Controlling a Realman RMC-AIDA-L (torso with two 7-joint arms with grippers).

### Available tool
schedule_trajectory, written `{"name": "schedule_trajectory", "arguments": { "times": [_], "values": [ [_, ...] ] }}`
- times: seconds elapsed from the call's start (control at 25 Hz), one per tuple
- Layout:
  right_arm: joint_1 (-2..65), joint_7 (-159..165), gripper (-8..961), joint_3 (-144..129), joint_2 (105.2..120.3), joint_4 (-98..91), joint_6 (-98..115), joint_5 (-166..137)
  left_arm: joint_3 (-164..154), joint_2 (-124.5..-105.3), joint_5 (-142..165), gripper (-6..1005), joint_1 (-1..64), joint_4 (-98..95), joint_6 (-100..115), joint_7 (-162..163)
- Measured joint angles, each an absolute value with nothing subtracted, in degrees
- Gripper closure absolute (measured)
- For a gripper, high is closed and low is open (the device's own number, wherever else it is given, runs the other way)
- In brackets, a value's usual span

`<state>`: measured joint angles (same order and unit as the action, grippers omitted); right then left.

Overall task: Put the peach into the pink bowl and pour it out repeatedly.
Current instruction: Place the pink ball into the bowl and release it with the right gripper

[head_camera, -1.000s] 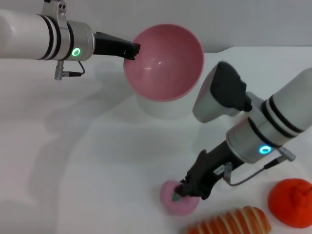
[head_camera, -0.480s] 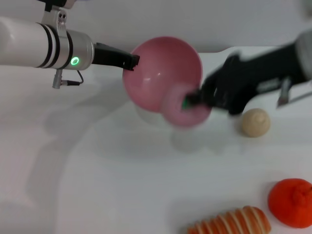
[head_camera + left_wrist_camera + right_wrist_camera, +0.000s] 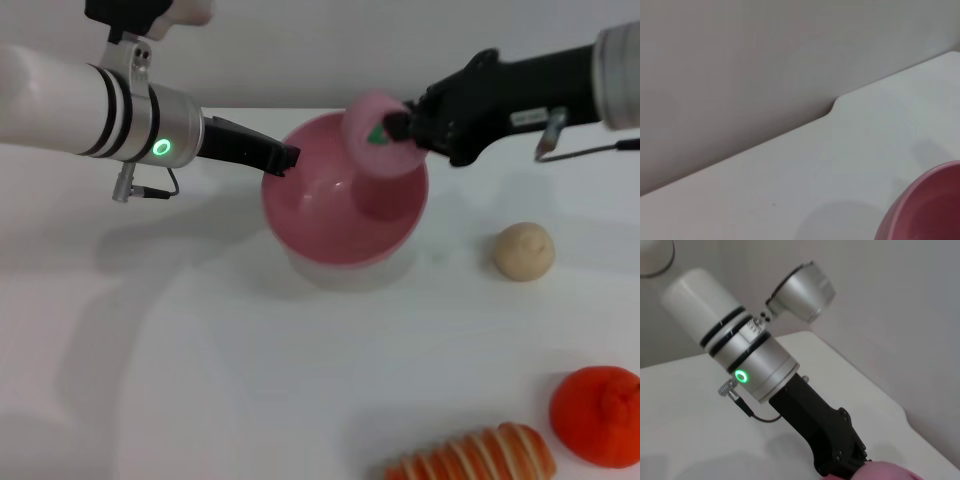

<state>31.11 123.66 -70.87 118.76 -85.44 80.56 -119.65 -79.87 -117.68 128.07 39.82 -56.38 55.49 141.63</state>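
Observation:
The pink bowl [image 3: 320,215] is held up off the table by my left gripper [image 3: 283,158], which is shut on its left rim. The bowl's rim also shows in the left wrist view [image 3: 925,210]. My right gripper [image 3: 392,132] comes in from the right and is shut on the peach [image 3: 372,133], a small dusty-pink fruit with a green stem mark, held over the bowl's far right rim. The right wrist view shows my left arm and gripper [image 3: 840,450] with a sliver of pink [image 3: 885,472] at the bottom edge.
A beige ball [image 3: 523,251] lies on the white table right of the bowl. An orange-red fruit [image 3: 597,414] sits at the front right, with a striped bread-like piece [image 3: 475,456] beside it at the front edge. A grey wall stands behind the table.
My right gripper lifted the peach from the front of the table and carried it up and back, to above the bowl's rim. The left arm lowered and levelled the bowl a little.

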Motion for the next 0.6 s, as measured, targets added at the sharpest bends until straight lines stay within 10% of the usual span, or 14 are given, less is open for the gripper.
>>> {"name": "schedule_trajectory", "arguments": {
  "times": [0.6],
  "values": [
    [30.3, 119.6, 660, -74.8, 118.92, -81.0, 73.3, -118.7, -80.3, -117.71, 128.2, 913, 40.4, -56.0, 55.8, 141.4]
  ]
}}
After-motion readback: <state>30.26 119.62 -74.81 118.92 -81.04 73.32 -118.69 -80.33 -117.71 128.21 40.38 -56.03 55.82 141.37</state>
